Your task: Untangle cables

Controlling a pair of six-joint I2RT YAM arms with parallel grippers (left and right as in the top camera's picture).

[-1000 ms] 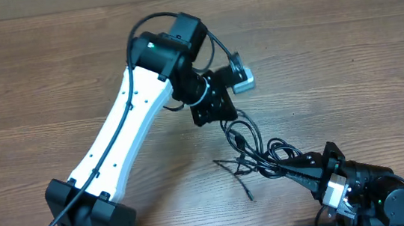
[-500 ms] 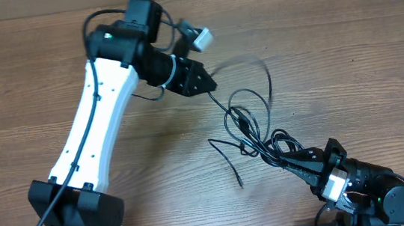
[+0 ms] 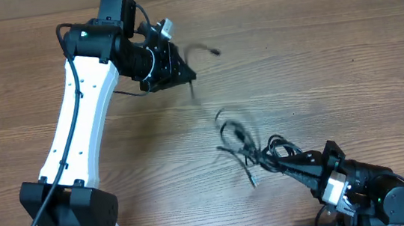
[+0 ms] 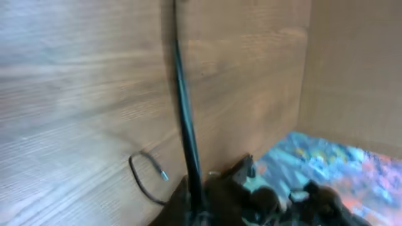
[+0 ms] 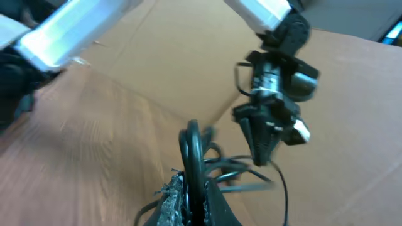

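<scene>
A tangle of thin black cables (image 3: 244, 140) is held above the wooden table, right of centre. My right gripper (image 3: 282, 163) is shut on the tangle's right end; in the right wrist view the cables (image 5: 191, 144) stand up from between its fingers (image 5: 200, 188). My left gripper (image 3: 185, 75) is high at the back left. One cable (image 4: 182, 94) runs straight out from between its jaws (image 4: 195, 196). That cable shows blurred in the overhead view, its plug end (image 3: 215, 52) in the air to the gripper's right. A silver-tipped end (image 4: 162, 176) hangs from the tangle.
The white left arm (image 3: 75, 126) reaches diagonally across the table's left half. A brown cardboard wall (image 4: 352, 63) stands at the table's far edge. The left arm's gripper (image 5: 260, 147) hangs beyond the tangle in the right wrist view.
My left gripper has swung up and to the left, drawing one cable out of the tangle. The tangle has drawn in toward my right gripper, which has stayed still.
</scene>
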